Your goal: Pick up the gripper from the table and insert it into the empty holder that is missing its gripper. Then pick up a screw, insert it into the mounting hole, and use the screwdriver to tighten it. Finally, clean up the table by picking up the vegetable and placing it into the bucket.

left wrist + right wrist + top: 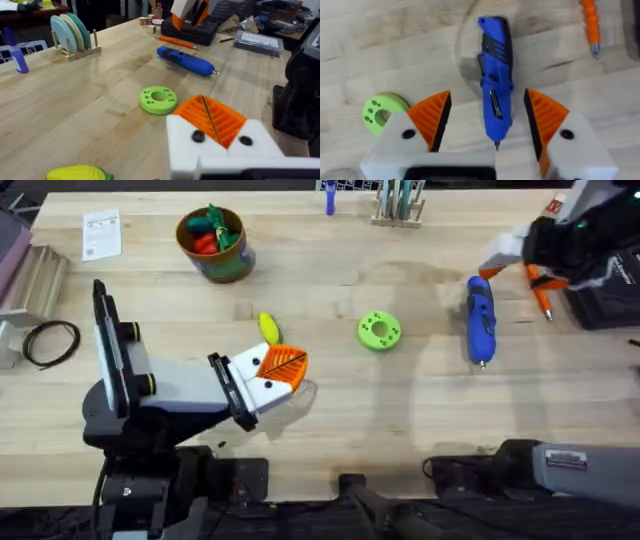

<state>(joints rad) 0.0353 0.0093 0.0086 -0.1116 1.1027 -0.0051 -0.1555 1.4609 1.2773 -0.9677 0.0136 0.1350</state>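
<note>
The blue screwdriver (pixel 481 319) (pixel 495 85) lies on the table at the right. My right gripper (pixel 505 258) (pixel 489 120) hovers above it, open, its orange pads on either side of the tool. My left gripper (pixel 272 372) (pixel 210 120) is shut, its orange pads pressed together with nothing between them; I cannot tell which white finger is the holder. The yellow corn vegetable (pixel 269 328) (pixel 75 173) lies just beyond the left gripper. The bucket (pixel 235 262) stands at the back left with red and green toys inside. The loose gripper part and the screw are out of view.
A green ring (pixel 379 331) (pixel 158 99) (pixel 379 110) lies between the corn and the screwdriver. A thin orange-handled tool (pixel 540 292) and a black case (pixel 605 295) are at the far right. A dish rack (pixel 399 204), a paper card (pixel 102 232) and a coiled cable (pixel 50 341) line the back and left.
</note>
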